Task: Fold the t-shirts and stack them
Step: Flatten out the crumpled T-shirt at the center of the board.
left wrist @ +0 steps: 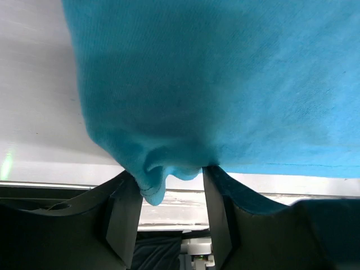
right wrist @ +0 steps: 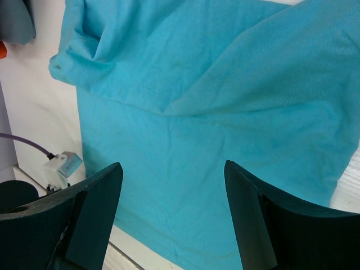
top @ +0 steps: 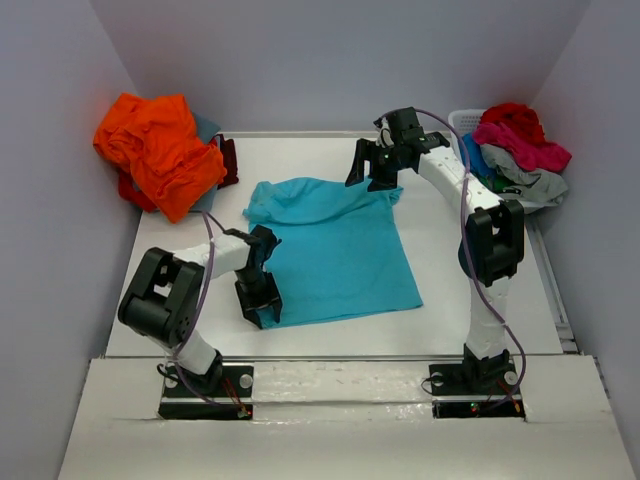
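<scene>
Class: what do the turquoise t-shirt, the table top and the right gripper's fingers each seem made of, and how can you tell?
The turquoise t-shirt: soft matte knit cloth, likely cotton; fine weave, creases. The table top: hard, smooth, white, faintly glossy; material unclear. Fingers of the right gripper: rigid dark matte, probably plastic; moulded edges.

A turquoise t-shirt (top: 340, 250) lies spread flat mid-way across the worktop (top: 445, 215) (its near-left hem corner bunched up). An orange t-shirt (top: 155, 150) is heaped far left; red, pink and grey t-shirts (top: 518, 145) are piled far right.
</scene>
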You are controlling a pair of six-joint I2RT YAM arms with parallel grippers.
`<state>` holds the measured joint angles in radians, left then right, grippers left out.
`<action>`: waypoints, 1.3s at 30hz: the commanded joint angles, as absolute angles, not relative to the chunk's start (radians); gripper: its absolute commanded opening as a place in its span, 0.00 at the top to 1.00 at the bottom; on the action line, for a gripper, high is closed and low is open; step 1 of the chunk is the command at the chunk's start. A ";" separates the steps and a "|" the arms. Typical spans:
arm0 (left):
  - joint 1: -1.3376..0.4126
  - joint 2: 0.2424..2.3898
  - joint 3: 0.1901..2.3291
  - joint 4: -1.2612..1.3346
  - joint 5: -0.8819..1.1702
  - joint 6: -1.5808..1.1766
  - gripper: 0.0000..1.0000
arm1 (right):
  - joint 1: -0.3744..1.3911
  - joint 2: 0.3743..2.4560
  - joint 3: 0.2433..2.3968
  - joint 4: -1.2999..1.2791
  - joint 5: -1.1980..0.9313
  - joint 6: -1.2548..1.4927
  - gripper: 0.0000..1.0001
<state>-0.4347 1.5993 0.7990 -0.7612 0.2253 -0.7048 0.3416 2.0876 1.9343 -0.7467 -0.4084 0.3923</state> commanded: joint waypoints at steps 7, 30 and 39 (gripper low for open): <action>-0.426 1.533 0.736 -0.537 0.103 -0.724 0.89 | 0.347 2.108 1.986 -0.730 -0.495 0.391 0.21; -0.491 1.215 0.632 -0.718 0.216 -0.781 0.94 | 0.367 2.497 2.212 -0.745 -0.415 0.397 0.22; -0.456 1.400 0.750 -0.646 0.193 -0.690 0.94 | 0.367 2.341 1.988 -0.755 -0.244 0.385 0.21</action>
